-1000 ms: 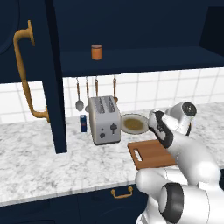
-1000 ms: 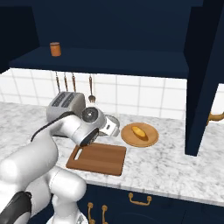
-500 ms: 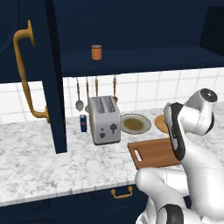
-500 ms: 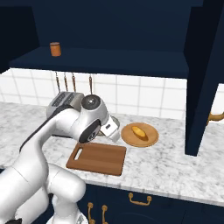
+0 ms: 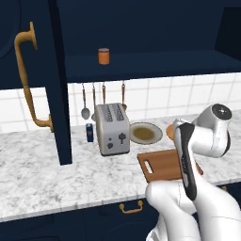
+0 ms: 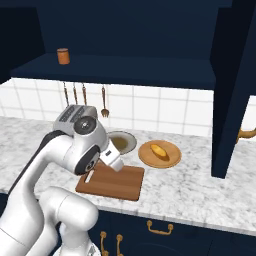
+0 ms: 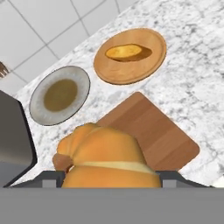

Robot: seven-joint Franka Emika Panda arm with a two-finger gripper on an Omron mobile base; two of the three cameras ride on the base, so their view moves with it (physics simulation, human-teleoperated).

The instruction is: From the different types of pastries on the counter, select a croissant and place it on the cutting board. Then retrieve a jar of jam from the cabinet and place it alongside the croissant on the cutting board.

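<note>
At the bottom centre of the hand view, the croissant sits large and close between my gripper's fingers, which are clamped on it from either side; the tips themselves are mostly hidden behind the pastry. It hangs above the lower left end of the cutting board, which runs diagonally toward the lower right of that frame.

My reading is that I am in the placing step. To do it well I would carry the croissant further in over the bare middle of the board before lowering, since it seems to sit over the board's edge now. I would also set it toward one half, because the jam has to land beside it afterwards. Then lower until it rests on the wood, part the fingers, and lift straight away so it does not roll.

The jar of jam stands on the cabinet shelf, upper centre-left of the left base view, untouched.

Counting what I can see:
- one croissant, in my grip
- one long bread roll, on the one round wooden plate at the top of the hand view
- one grey dish just left of that plate
- one cutting board
- one jar on the shelf
- one toaster, centre of the left base view
- one small blue can just left of the toaster
- four utensils hanging on the tiles above the counter
</note>
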